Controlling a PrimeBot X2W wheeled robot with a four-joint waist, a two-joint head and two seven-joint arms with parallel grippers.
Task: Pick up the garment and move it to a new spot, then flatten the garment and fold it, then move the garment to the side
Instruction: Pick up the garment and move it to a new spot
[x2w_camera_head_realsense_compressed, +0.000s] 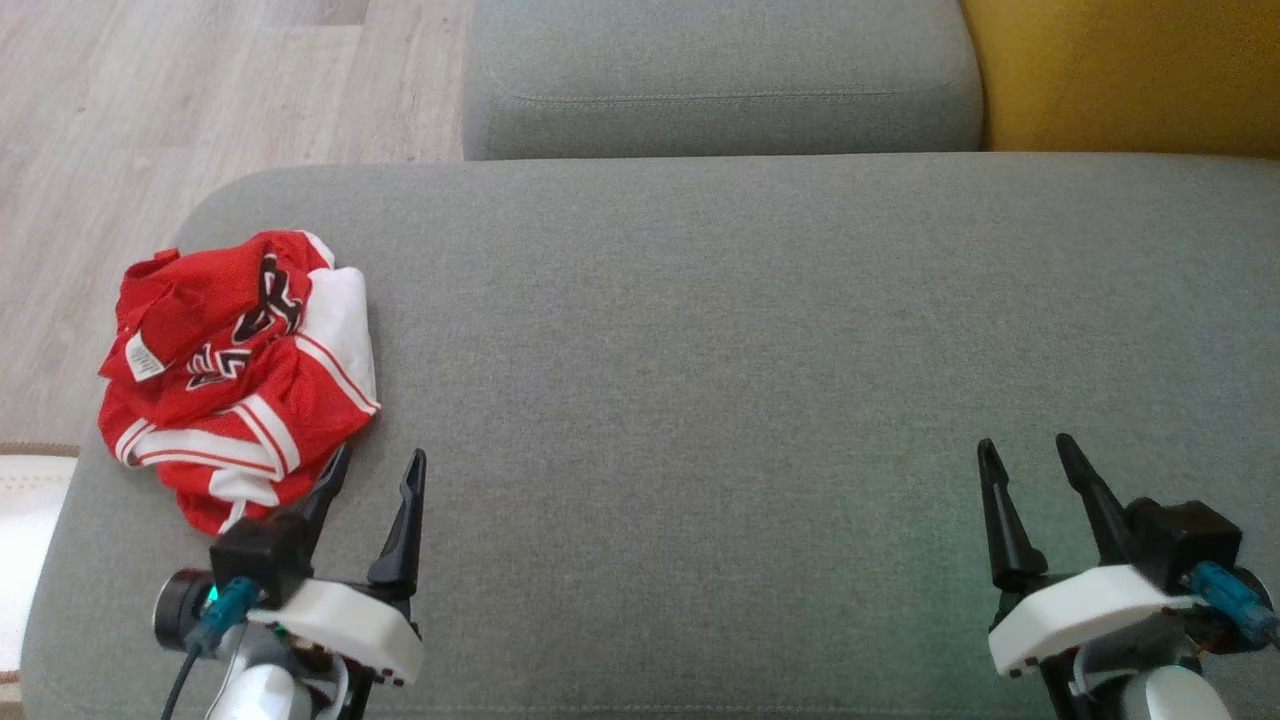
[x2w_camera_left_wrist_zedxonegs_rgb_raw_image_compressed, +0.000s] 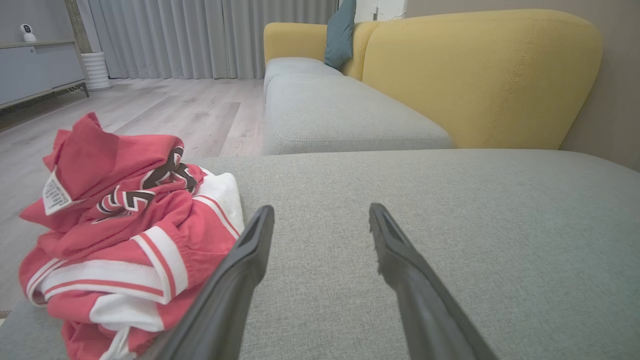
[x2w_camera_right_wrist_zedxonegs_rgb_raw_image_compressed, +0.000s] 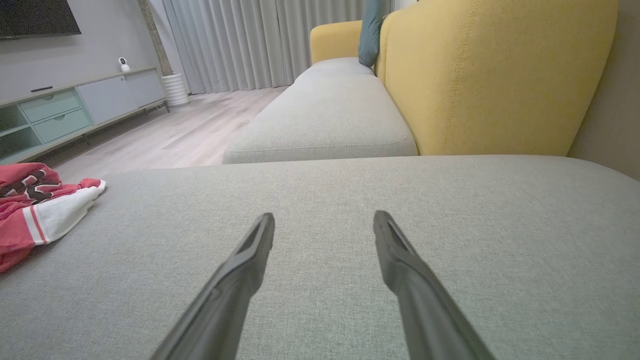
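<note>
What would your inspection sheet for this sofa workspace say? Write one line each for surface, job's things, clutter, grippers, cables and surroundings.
Surface: grey sofa cushion, smooth fabric.
Job's things: red and white garment, crumpled in a heap at the cushion's left end, not yet flattened.
Clutter: nothing seen.
Grippers: left gripper open, one finger at the garment's edge; right gripper open, holding nothing.
Cables: teal-plugged cable at the left wrist, another at the right.
Surroundings: wood floor, yellow backrest, grey curtains.
</note>
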